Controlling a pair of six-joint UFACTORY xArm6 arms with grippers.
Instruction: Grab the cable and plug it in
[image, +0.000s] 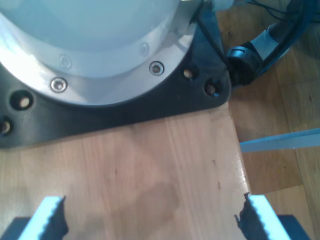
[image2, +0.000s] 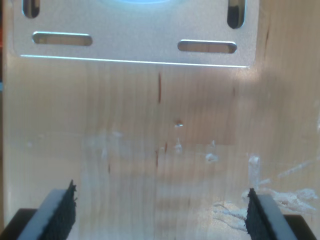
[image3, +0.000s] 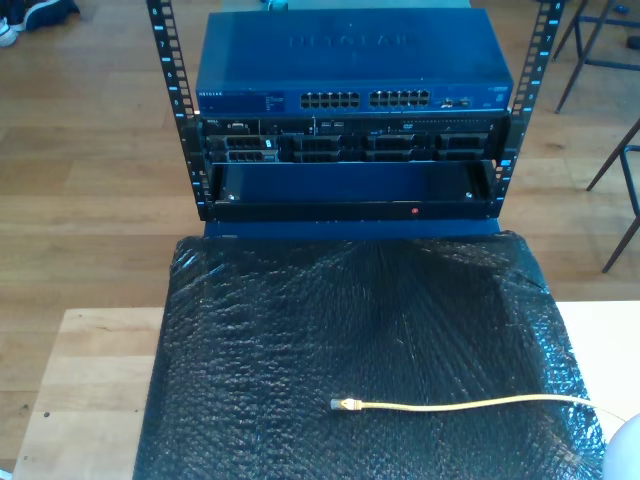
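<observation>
The yellow cable (image3: 455, 404) lies on a black bubble-wrap mat (image3: 300, 330) in the exterior view. Its small clear plug (image3: 345, 404) points toward that view's left, and the cable runs off toward the lower right. My first gripper (image: 150, 220) is open over bare wood, facing an arm's black base plate (image: 125, 107); nothing is between its fingers (image: 52, 217). My second gripper (image2: 160, 215) is also open and empty, above pale scratched wood near a slotted metal plate (image2: 135, 47).
A blue network switch (image3: 350, 60) with rows of ports (image3: 365, 99) sits in a black rack (image3: 350, 160) behind the mat. Wooden tabletop (image3: 85, 390) flanks the mat. A white rounded part (image3: 625, 450) shows at the exterior view's lower right corner. Chair legs (image3: 620, 170) stand on its right.
</observation>
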